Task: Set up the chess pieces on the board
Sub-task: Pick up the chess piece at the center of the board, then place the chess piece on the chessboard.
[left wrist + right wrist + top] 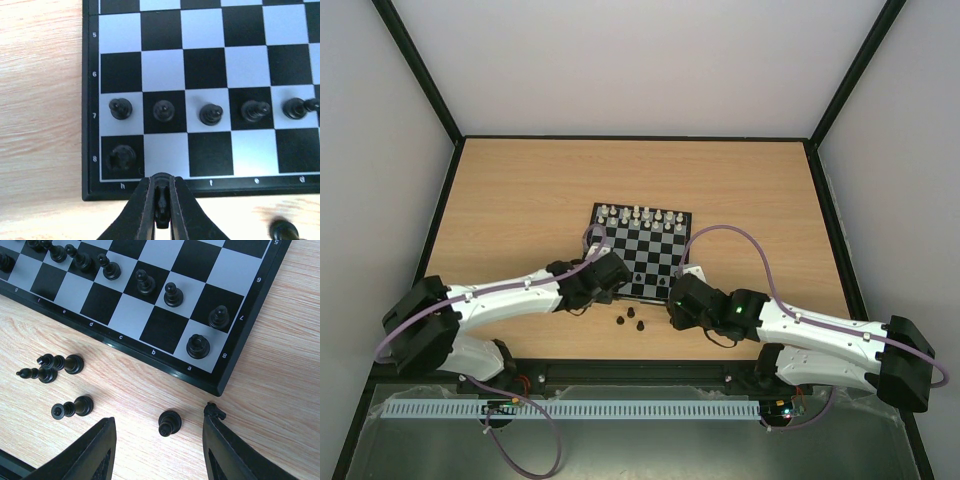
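Two fingers [142, 205] of the left pincer [161, 185] are clenched on a slim black chess piece [161, 209], right at the near border of the board [88, 125]. Straight ahead of the tips lies a pale square. Just left of that a black rook [121, 157] stands in the corner, and one row farther five black pawns [210, 114] stand side by side.

The right pincer [159, 421] is released, jaws wide, over the pale wood-grain table [280, 365]. One black piece [170, 422] sits on the wood between them, touching neither. To its left stand three black pieces [62, 362].

Farther out, white pieces [640, 215] line the board's far edge. Plain pale walls [620, 60] and black frame posts [420, 70] close in the table.
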`<state>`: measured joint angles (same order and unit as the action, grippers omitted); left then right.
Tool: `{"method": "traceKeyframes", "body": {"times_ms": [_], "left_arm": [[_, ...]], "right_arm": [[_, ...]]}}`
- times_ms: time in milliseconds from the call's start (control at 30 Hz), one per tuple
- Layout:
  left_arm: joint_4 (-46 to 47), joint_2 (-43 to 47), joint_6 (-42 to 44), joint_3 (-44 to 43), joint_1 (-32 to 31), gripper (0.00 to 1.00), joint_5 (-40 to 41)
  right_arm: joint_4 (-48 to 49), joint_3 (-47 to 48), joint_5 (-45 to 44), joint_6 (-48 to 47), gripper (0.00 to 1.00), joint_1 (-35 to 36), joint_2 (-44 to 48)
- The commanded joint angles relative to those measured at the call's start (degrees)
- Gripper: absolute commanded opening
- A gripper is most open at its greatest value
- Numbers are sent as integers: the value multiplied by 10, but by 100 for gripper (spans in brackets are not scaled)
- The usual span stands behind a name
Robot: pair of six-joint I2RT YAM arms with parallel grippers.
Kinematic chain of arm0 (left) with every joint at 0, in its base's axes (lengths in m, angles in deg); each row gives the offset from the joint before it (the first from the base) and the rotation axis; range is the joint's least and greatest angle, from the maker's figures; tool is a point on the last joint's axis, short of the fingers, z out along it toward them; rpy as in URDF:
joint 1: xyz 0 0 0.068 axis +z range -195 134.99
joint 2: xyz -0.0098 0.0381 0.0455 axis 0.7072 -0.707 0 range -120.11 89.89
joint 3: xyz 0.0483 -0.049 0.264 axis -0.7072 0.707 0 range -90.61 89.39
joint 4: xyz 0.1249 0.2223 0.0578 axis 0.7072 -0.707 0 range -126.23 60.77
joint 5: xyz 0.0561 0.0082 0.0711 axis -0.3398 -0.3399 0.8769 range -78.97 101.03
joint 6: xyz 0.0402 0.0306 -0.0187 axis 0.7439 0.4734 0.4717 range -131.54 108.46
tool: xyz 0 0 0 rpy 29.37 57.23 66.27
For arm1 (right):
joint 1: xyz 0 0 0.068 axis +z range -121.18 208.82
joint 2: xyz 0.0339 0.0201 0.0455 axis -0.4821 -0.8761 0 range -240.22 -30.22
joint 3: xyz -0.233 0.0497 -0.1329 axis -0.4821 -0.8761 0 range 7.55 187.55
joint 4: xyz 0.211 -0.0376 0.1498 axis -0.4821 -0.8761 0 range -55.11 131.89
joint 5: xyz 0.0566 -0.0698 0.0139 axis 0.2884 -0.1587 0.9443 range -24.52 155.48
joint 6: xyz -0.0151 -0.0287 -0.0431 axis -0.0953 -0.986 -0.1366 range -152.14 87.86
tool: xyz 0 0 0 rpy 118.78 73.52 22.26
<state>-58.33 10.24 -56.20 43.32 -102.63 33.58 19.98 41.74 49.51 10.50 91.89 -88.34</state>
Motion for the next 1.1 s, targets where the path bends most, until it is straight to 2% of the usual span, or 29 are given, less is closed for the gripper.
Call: {"method": "traceKeyframes", "body": {"times_ms": [0, 233, 800, 1067], "left_arm": [[10, -20, 47, -14, 18, 2, -6], [37, -41, 67, -14, 41, 2, -20], [58, -68, 79, -12, 51, 2, -33], [62, -75, 80, -12, 52, 12, -34]], "right_arm": [[-7, -8, -4, -4, 48, -2, 0], [-8, -7, -5, -5, 48, -2, -1], [-8, -7, -6, -4, 48, -2, -6], [-8, -7, -6, -4, 48, -2, -7]]}}
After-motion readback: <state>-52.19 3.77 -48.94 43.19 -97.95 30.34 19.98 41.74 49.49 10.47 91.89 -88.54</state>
